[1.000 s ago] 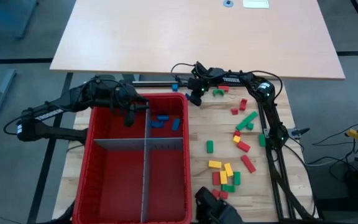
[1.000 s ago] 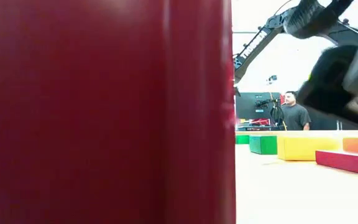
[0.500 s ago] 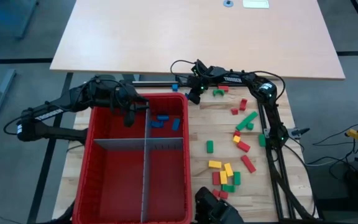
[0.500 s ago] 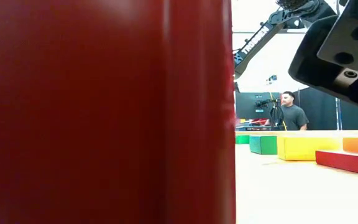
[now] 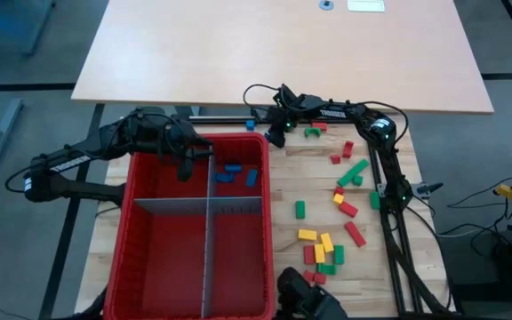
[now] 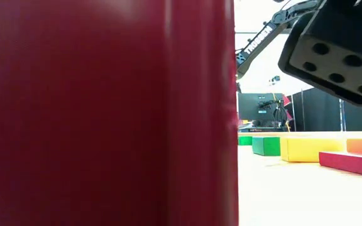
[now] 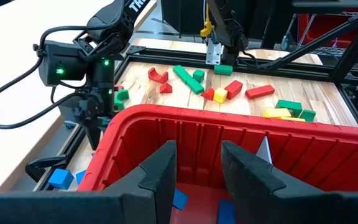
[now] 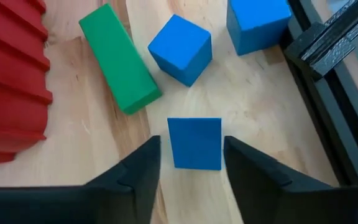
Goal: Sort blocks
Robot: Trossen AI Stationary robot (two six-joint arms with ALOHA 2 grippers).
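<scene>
- Beside the far right corner of the red bin [image 5: 132, 231], the right gripper [image 8: 191, 163] hangs low over the bench [image 5: 380, 267], fingers spread on either side of a blue block [image 8: 194, 143] that lies between them (not pinched).
- Near it lie a green block [image 8: 119, 59] and two more blue blocks [image 8: 180, 48].
- Left gripper [image 7: 197, 171] hovers over the bin's far left compartment, fingers apart, empty.
- Most remaining blocks [image 5: 327, 244] lie scattered on the bench right of the bin; a few blue ones [image 5: 231, 172] are in the far right compartment.
</scene>
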